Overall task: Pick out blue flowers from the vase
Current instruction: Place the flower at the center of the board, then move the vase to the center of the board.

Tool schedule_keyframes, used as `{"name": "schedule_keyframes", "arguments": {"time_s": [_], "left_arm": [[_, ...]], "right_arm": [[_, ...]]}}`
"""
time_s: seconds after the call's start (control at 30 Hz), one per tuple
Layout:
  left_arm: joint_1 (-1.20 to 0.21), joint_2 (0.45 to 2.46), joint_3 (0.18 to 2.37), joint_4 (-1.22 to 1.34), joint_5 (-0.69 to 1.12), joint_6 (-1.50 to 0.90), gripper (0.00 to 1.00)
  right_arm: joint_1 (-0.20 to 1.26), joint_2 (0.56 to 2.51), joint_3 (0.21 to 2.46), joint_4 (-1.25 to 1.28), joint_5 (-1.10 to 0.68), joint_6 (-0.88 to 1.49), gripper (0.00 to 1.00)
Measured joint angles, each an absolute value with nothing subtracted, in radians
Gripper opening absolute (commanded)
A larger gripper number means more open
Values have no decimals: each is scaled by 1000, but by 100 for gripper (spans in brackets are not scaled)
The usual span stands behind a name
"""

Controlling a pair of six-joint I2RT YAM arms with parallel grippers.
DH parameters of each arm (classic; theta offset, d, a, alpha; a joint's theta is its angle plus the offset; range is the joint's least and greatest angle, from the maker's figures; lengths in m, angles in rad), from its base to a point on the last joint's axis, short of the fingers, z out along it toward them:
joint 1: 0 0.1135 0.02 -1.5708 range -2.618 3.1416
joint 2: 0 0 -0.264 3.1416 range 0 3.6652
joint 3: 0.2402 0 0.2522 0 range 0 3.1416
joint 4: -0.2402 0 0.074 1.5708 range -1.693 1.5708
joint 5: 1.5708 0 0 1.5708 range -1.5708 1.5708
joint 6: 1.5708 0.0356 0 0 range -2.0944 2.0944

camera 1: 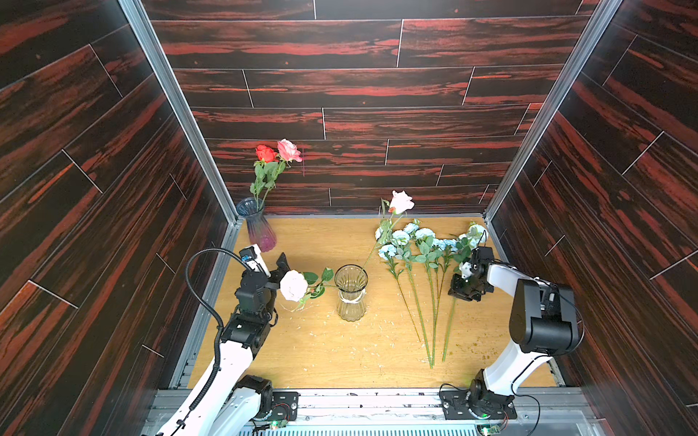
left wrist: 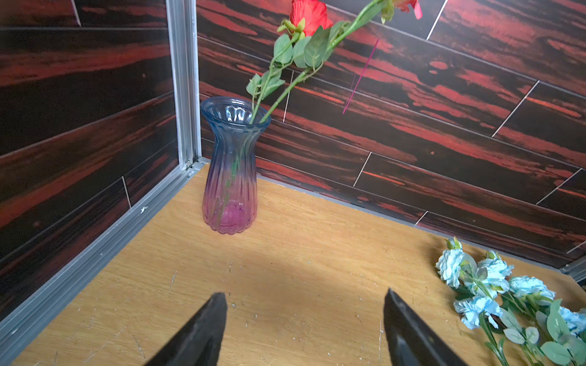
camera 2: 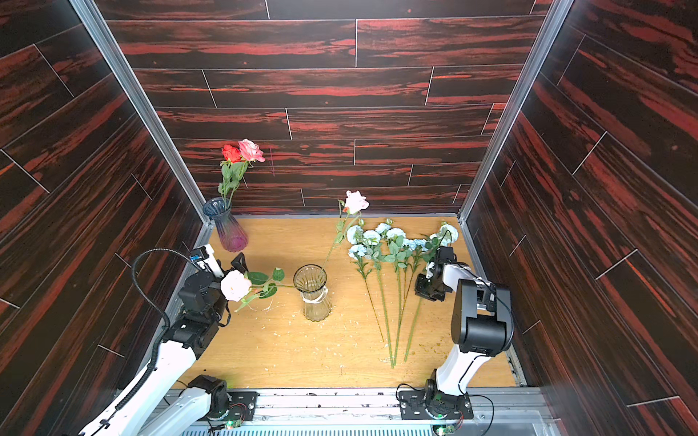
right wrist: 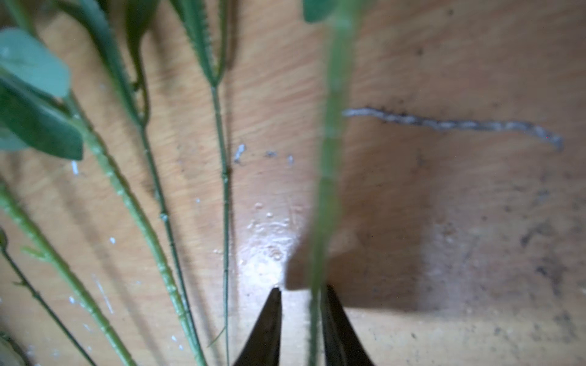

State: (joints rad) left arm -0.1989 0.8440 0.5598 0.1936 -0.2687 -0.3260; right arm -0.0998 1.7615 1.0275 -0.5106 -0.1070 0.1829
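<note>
Where the right half of the wooden table (camera 1: 302, 351) lies, found the blue flowers (camera 1: 400, 238) flat on the wood, right of the clear vase (camera 1: 351, 292) and well apart from it. Counted at least four long green stems there, fanned side by side, pale ruffled blooms toward the far edge, cut ends toward the near edge. Hard to tell the exact number of sprays where leaves and blooms overlap.

Counted two vases, both upright. Clear vase near the middle of the table, holding two pale roses (camera 1: 294, 285): one leaning left, its bloom in front of the left arm in both top views, one leaning far and slightly right. Purple-and-blue vase (camera 1: 260, 226) in the far left corner, holding two more flowers, a red rose (camera 1: 265, 153) and a pink rose (camera 1: 289, 150), side by side against the back wall.

Counted two grippers. Left gripper (left wrist: 305, 293) spread wide with nothing between the fingers, hanging left of the clear vase and facing the far left corner. Right gripper (right wrist: 302, 290) low over the table at the rightmost stem (right wrist: 329, 126) of the blue flowers, jaws parted only a little yet wider than that stem, with the stem running between them close against one finger; no pinch to be seen.
</note>
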Motion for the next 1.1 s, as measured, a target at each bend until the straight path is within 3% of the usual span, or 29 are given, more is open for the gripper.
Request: {"name": "schedule_keyframes", "arguments": {"time_s": [0.1, 0.23, 0.4, 0.63, 1.0, 1.03, 1.1], "left_arm": [[-199, 851, 561, 189, -264, -326, 79], [-199, 856, 563, 187, -255, -326, 79], [-199, 871, 570, 186, -246, -330, 79], [-199, 889, 603, 164, -220, -347, 80], [-199, 840, 687, -165, -45, -440, 80], [-199, 840, 716, -213, -16, -443, 80], [-199, 841, 780, -295, 35, -447, 80]], "right_arm": [[-95, 1741, 1015, -503, -103, 186, 49], [-95, 1647, 971, -497, -95, 194, 57], [-37, 1455, 916, -428, -28, 190, 58], [208, 1188, 778, -150, 27, 192, 68], [323, 1213, 600, 300, 58, 279, 68], [323, 1224, 582, 332, 52, 282, 86], [324, 1236, 545, 377, 35, 288, 92]]}}
